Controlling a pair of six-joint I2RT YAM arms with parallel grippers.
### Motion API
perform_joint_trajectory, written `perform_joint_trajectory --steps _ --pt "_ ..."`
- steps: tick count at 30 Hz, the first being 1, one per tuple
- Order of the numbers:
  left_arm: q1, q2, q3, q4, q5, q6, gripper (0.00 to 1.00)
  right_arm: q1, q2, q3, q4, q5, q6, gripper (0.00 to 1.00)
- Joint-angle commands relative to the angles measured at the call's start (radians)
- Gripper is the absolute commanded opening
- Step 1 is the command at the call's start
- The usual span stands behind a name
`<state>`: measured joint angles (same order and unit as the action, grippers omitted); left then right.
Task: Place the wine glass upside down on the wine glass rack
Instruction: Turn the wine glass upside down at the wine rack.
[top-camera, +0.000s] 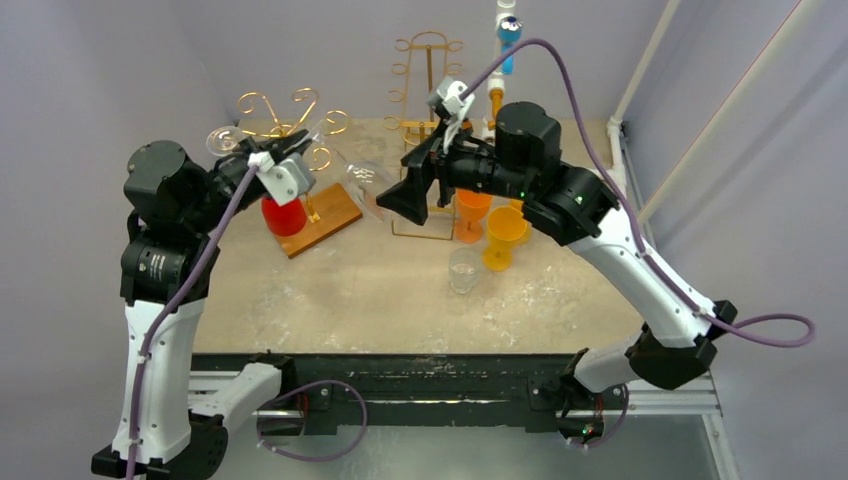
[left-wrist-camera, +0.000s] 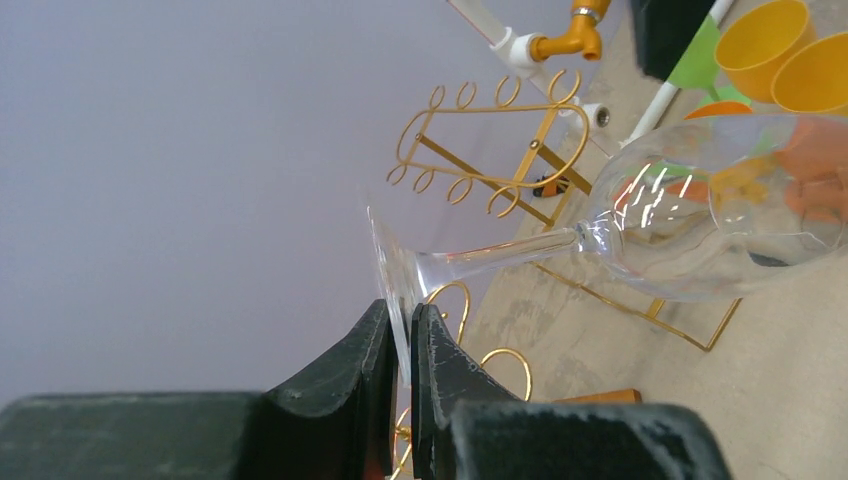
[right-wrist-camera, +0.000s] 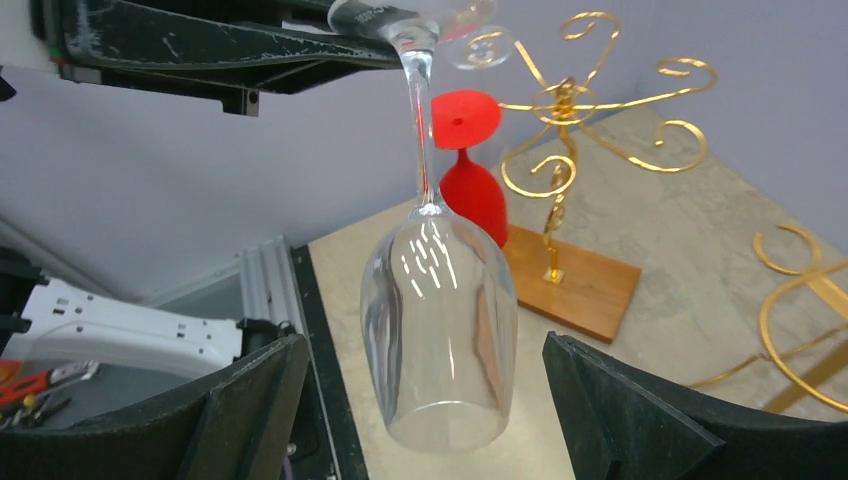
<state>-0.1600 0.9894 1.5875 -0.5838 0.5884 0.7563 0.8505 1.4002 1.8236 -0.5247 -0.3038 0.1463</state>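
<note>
Clamped in the left gripper (left-wrist-camera: 402, 322), by the edge of its round foot, with both fingers (left-wrist-camera: 345, 375) pressed together on it: the wine glass (right-wrist-camera: 440, 290). Held in the air above the far left part of the table (top-camera: 380, 290), resting on nothing. From the right wrist, seen upside down: foot at the top, stem running down, open mouth lowest. From the left wrist, seen lying sideways, with the bowl well out from the fingertips.

Around the bowl, spread wide: the right gripper (right-wrist-camera: 424, 340). Bowl midway in the gap, with clear space on both sides and no touch on the glass.

Near the far left corner of the table: the wine glass rack (right-wrist-camera: 565, 97), gold, with curled hooks, on a wooden base (right-wrist-camera: 585, 285). Not yet on any of its hooks, the clear glass; instead just to the right of it, toward the middle of the table. Beside the rack's post, over the left end of the base: a red glass (right-wrist-camera: 475, 195), upside down with its foot uppermost.

At the middle of the far edge, a second gold wire stand (left-wrist-camera: 488, 172). Just right of it, close together, an orange cup (top-camera: 473, 205) and a yellow cup (top-camera: 506, 228). Nearer the near edge, beside them, a clear tumbler (top-camera: 463, 268), upright
</note>
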Motion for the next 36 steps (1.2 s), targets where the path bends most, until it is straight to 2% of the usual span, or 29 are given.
perform_joint_trajectory --steps 1,6,14,18,26,28,31,32,34,36 --pt "-0.004 -0.034 -0.037 0.097 0.14 0.162 0.0 -0.001 0.077 0.066 -0.072 -0.21 -0.047 0.99" --pt "-0.004 -0.041 -0.038 0.093 0.156 0.209 0.0 0.006 0.101 0.043 -0.062 -0.299 -0.065 0.99" --pt "-0.004 -0.045 -0.048 0.082 0.256 0.255 0.0 0.012 0.163 0.048 -0.057 -0.254 -0.074 0.99" --pt "-0.004 -0.049 -0.053 0.076 0.258 0.261 0.0 0.013 0.154 -0.031 0.028 -0.223 -0.052 0.98" --pt "-0.004 -0.051 -0.065 0.076 0.257 0.255 0.0 0.013 0.128 -0.166 0.24 -0.145 0.024 0.69" --pt "-0.004 -0.049 -0.063 0.098 0.23 0.177 0.38 0.013 0.13 -0.18 0.284 -0.132 0.036 0.6" --pt "-0.004 -0.05 -0.055 0.064 0.19 0.128 0.78 0.013 0.13 -0.205 0.332 -0.064 0.04 0.53" --pt "-0.004 -0.053 -0.055 0.047 0.175 0.118 0.88 0.013 0.131 -0.214 0.349 -0.041 0.044 0.51" --pt "-0.004 -0.058 -0.047 -0.002 0.148 0.1 0.98 0.009 0.136 -0.234 0.379 -0.008 0.051 0.48" --pt "-0.004 -0.067 -0.043 -0.027 0.11 0.055 1.0 0.003 0.144 -0.255 0.414 0.018 0.06 0.48"
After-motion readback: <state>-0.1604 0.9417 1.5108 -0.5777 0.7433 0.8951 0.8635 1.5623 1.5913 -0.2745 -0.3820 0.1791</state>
